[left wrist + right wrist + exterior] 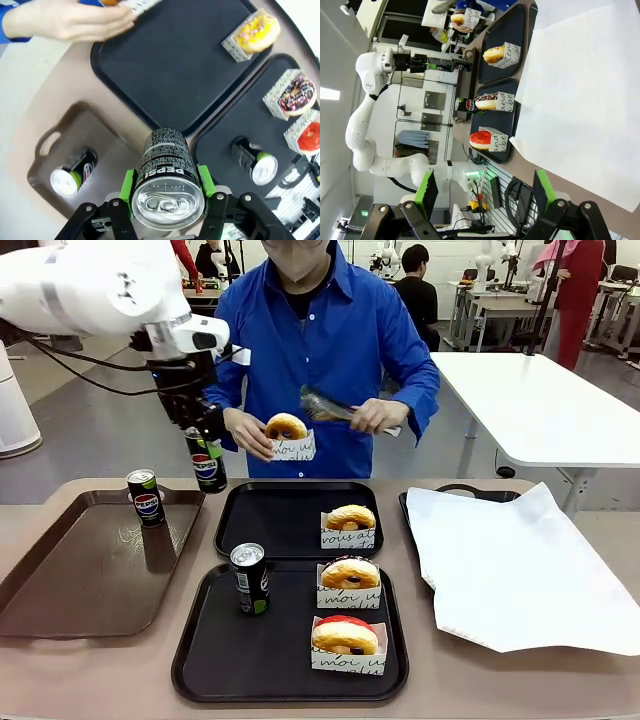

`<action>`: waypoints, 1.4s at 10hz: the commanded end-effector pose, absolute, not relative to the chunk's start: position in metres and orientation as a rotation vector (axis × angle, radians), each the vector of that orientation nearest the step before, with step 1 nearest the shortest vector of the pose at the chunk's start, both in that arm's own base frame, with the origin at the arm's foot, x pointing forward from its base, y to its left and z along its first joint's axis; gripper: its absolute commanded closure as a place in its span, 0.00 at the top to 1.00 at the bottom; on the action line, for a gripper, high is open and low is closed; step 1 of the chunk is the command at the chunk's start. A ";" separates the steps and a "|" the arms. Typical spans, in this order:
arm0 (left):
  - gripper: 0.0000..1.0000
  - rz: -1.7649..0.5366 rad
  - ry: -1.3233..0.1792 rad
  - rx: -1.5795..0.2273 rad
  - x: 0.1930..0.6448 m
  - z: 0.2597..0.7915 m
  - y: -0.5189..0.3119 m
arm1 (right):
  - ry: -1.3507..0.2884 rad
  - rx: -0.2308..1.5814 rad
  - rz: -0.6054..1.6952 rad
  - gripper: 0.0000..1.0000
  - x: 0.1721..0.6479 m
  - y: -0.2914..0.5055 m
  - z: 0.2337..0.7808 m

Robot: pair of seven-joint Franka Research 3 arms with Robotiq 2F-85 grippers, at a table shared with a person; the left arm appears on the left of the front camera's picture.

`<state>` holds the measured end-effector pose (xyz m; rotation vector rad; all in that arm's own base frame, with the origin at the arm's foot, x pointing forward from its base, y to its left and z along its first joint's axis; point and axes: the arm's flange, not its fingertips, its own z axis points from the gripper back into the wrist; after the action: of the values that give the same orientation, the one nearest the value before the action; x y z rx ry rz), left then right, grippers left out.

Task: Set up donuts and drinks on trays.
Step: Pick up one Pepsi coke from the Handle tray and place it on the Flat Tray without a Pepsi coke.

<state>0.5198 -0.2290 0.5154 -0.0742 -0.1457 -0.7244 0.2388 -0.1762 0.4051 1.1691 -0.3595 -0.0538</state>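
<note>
Left gripper [167, 192] clamping Pepsi can [208, 466], hanging above table between brown tray [60, 580] and far black tray [270, 515]. Right gripper [485, 192] gaping wide, holding nothing. Person's hand [243, 432] holding boxed donut [288, 433] above far tray.

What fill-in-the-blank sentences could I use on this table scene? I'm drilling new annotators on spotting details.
1. The left end effector is shut on a ____ can, held in the air.
2. The near black tray holds ____ boxed donuts and a black-and-green can.
3. The can on the brown tray stands ____.
4. The person's hand holds a boxed donut above the ____ black tray.

Missing words: Pepsi; two; upright; far
</note>
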 end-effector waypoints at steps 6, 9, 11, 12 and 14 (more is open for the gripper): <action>0.59 -0.900 -0.153 -0.120 0.414 0.569 -0.187 | -0.374 1.179 -0.044 1.00 0.239 -0.176 0.405; 0.59 -0.871 -0.152 -0.136 0.393 0.563 -0.180 | -0.374 1.179 -0.044 1.00 0.239 -0.176 0.405; 0.59 -0.870 -0.130 -0.151 0.411 0.557 -0.177 | -0.374 1.179 -0.044 1.00 0.239 -0.176 0.405; 0.59 -0.856 -0.139 -0.152 0.416 0.554 -0.181 | -0.374 1.179 -0.044 1.00 0.239 -0.176 0.405; 0.59 -0.856 -0.140 -0.120 0.435 0.540 -0.213 | -0.374 1.179 -0.044 1.00 0.239 -0.176 0.405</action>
<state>0.4236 -0.1933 0.5340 -0.1303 -0.1215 -0.8573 0.2390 -0.1763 0.4048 1.1695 -0.3582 -0.0542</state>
